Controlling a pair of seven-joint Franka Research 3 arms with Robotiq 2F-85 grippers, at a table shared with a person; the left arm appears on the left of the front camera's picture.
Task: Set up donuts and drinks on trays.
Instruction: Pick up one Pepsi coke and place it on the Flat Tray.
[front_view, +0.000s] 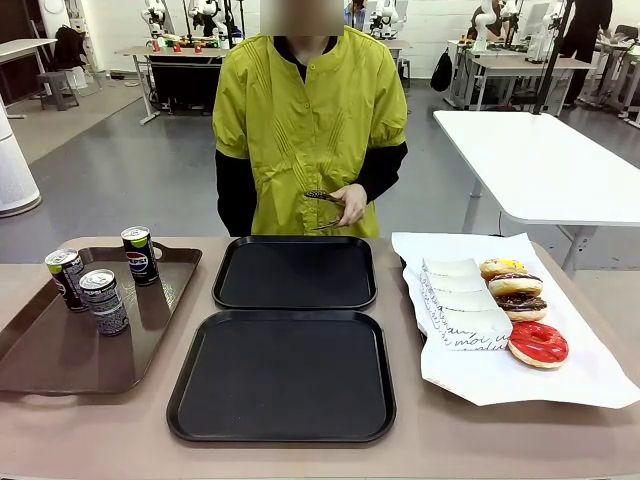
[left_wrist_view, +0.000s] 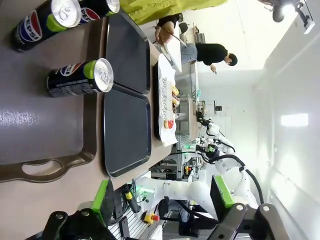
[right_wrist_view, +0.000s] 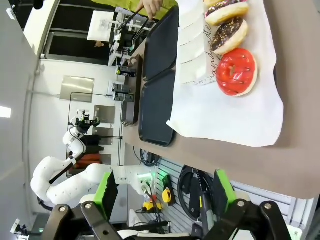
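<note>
Fingers (left_wrist_view: 103, 199) spread wide on our left gripper (left_wrist_view: 161, 197) and right gripper (right_wrist_view: 165, 191), both empty. Drinks (front_view: 103, 300) stand on the brown tray (front_view: 50, 350), rigid, slick cans reading Pepsi; we'd clasp mid-body. Donuts (front_view: 538, 343) lie on white paper (front_view: 580, 380), soft and glazed, so handle gently. Black trays (front_view: 285, 375) sit bare between them. Script on the white boxes (front_view: 455, 290) is too small to read.

Three cans (front_view: 104, 301), two black trays (front_view: 283, 375), four donuts (front_view: 538, 343).

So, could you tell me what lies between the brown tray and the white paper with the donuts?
The near tray and the far tray behind it, both black and bare; the front view shows this.
</note>
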